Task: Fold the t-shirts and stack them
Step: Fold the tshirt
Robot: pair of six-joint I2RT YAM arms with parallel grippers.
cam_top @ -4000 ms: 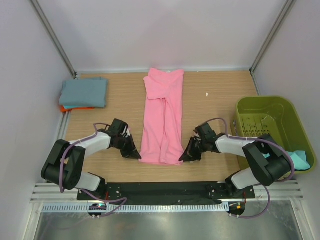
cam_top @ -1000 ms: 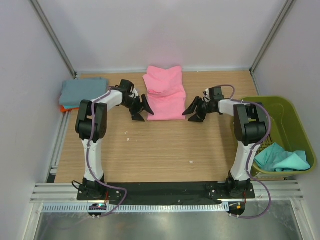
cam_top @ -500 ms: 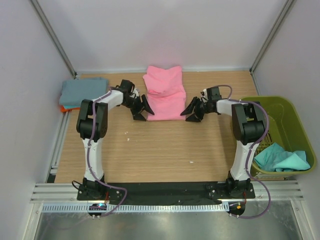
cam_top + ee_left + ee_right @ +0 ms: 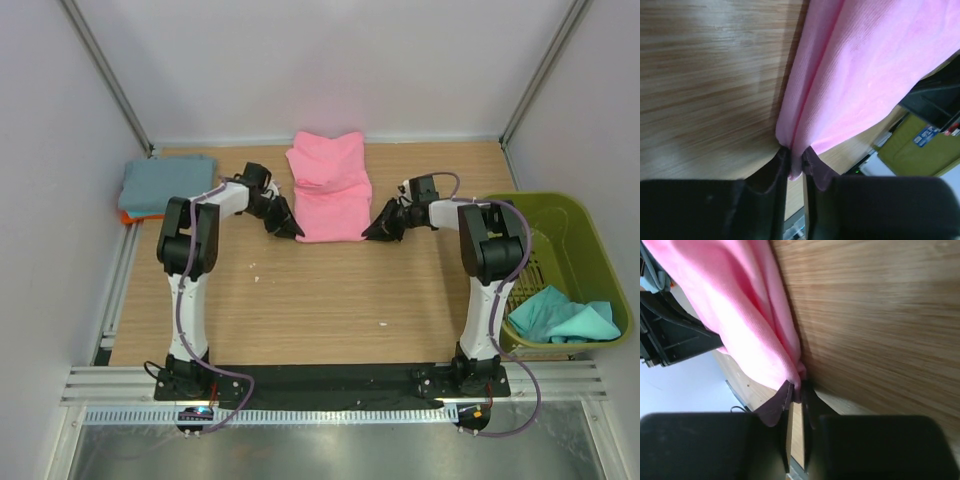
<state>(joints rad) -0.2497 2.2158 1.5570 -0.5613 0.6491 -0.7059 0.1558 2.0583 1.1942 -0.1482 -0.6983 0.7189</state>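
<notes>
Lying folded at far centre of bench [image 4: 320,300]: pink t-shirt [image 4: 328,195], roughly square bundle. Near-left corner pinched by left tool [image 4: 291,229], fingers pressed onto thin cloth edge at bench level. Near-right corner pinched likewise by right tool [image 4: 371,232]. At far-left corner, grey-blue t-shirt [image 4: 168,182] folded on top of orange t-shirt [image 4: 140,216]. At right of bench, teal t-shirt [image 4: 560,315] crumpled inside olive-green basket [image 4: 520,215].

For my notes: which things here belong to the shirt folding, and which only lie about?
Job: pink shirt, pinched at both near corners by the jaws; grey-blue shirt, folded; orange shirt beneath it; teal shirt, crumpled.
Lying about: green basket, around the teal shirt.
</notes>
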